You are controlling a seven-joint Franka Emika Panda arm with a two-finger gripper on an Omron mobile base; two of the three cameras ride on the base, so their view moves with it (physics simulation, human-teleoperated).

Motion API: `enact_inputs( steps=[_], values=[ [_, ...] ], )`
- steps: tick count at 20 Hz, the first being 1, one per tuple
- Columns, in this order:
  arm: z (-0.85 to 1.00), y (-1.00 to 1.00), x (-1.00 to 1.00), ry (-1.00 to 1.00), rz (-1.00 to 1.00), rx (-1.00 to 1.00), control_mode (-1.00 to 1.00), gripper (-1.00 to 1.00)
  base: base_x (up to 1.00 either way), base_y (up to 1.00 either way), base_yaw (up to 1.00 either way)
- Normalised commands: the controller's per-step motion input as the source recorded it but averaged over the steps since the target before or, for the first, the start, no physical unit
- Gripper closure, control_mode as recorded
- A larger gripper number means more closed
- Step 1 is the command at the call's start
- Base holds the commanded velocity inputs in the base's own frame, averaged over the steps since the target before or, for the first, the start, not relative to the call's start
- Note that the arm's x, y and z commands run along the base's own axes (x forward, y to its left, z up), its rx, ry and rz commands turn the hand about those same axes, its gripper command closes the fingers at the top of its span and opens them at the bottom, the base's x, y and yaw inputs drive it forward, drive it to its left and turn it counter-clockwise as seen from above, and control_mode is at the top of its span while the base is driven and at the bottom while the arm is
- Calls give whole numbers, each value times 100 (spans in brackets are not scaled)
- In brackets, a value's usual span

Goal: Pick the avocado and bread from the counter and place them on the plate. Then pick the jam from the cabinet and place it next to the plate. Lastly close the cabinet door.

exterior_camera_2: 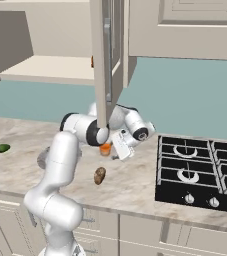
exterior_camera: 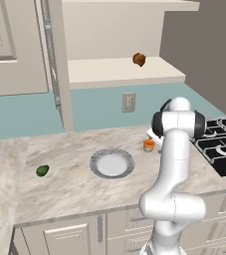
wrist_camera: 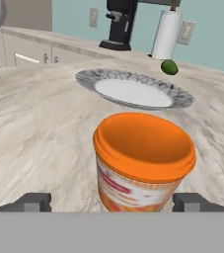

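The orange jam stands upright on the counter, just right of the plate. My gripper is open, with a fingertip low on each side of the jar and neither pressing it. In the side views the jam sits by the hand. The plate holds nothing. The avocado lies on the counter far to the left. The bread lies on the counter in front of the jam. The cabinet stands open, and its door hangs over the arm.
A dark brown-orange lump rests on the cabinet shelf. The black stove takes up the counter's right end. A coffee machine and a paper towel roll stand at the far wall. A socket is on the backsplash.
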Motion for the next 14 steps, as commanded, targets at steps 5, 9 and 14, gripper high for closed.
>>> enact_inputs(
  steps=[5, 9, 14],
  values=[
    [-4, -21, 1, 0, 8, 9, -100, -100, 0, 0, 0],
    [-2, -6, -11, -2, 15, 5, -100, -100, 0, 0, 0],
    [0, 0, -43, -10, 20, 0, -100, -100, 0, 0, 0]
  ],
)
